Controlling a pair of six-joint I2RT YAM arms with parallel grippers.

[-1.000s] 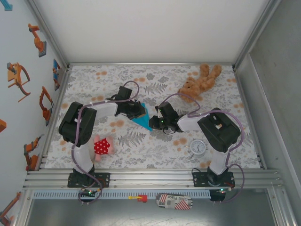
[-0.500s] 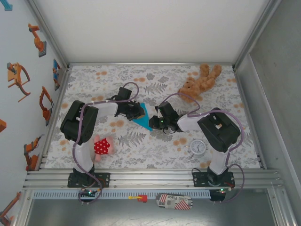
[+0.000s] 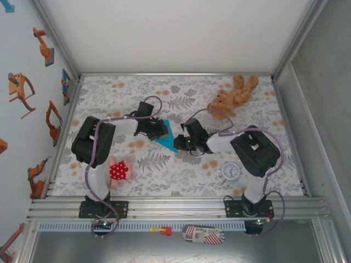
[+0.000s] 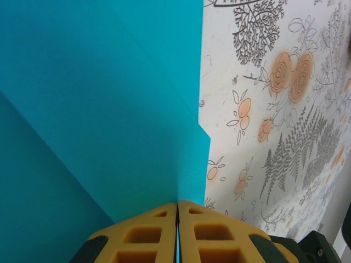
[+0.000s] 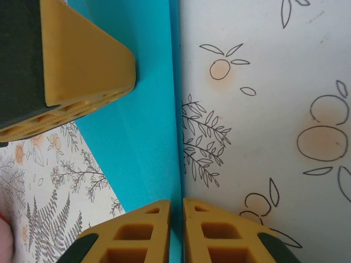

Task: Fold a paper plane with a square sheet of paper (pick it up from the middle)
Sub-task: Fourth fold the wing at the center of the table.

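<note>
The turquoise-blue paper [image 3: 166,139], folded into a pointed angular shape with layered creases, sits between the two arms at mid-table. My left gripper [image 3: 160,130] holds its left side. In the left wrist view the yellow jaws [image 4: 177,207] are closed on the folded paper [image 4: 109,109], which rises in front of the camera. My right gripper [image 3: 179,143] holds the paper's lower right end. In the right wrist view it [image 5: 176,204] is shut on a thin upright edge of the paper [image 5: 142,131], and a left finger [image 5: 82,60] presses the paper at upper left.
A brown teddy bear [image 3: 233,96] lies at the back right. A small round white clock [image 3: 231,171] stands near the right arm's base. A red polka-dot plush [image 3: 118,170] lies beside the left arm's base. The floral cloth [image 3: 164,181] covers the table.
The left arm's elbow has drifted slightly to the right. Both grippers and the paper stay in nearly the same place.
</note>
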